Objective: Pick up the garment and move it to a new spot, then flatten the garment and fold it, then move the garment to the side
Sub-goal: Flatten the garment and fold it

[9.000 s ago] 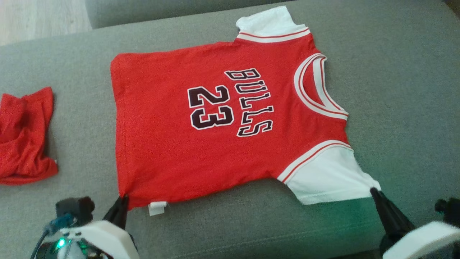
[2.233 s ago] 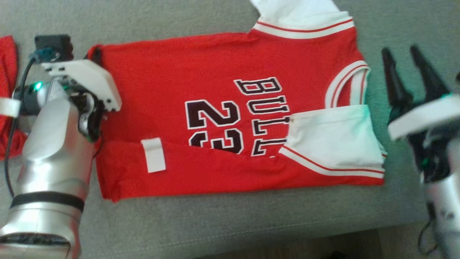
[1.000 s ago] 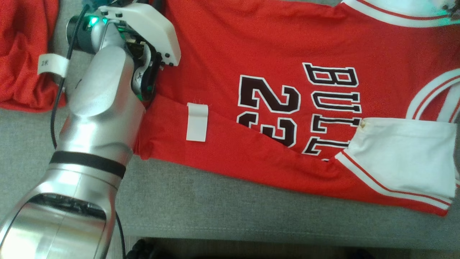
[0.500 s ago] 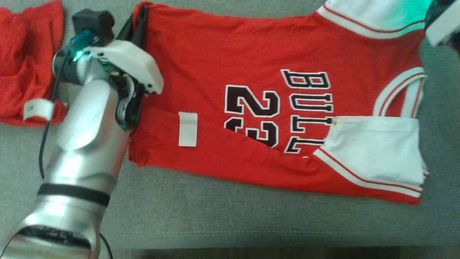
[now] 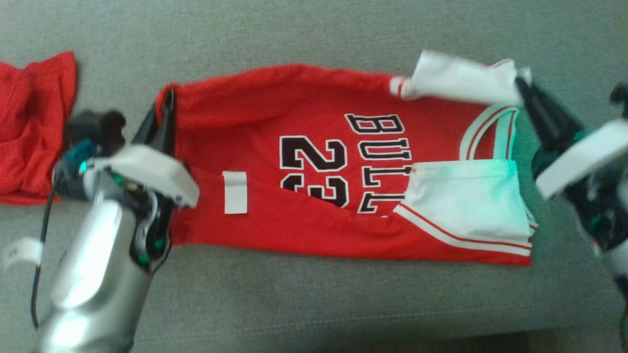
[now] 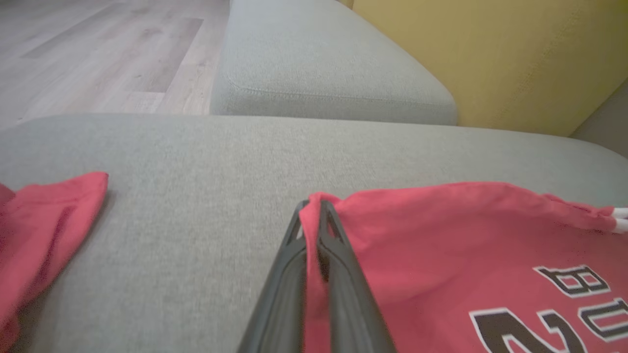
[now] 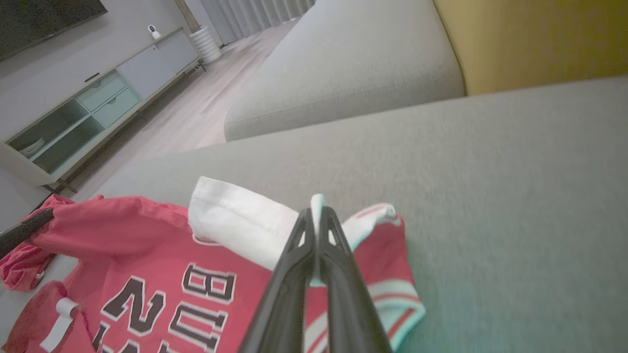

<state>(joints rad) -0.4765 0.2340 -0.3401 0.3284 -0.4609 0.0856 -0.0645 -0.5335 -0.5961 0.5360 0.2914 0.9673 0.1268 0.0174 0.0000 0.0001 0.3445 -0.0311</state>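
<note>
soft matt cloth garment (image 5: 274, 105), rough grey fabric couch (image 5: 314, 304), glossy metal arm (image 5: 93, 279)

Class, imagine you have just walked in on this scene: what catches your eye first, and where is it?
The bright red jersey printed BULLS 23 lies across the grey sofa cushion, its near edge folded over the print. The left gripper is shut on its far hem corner, the right gripper on its far white sleeve. A crumpled red cloth lies at the left.
</note>
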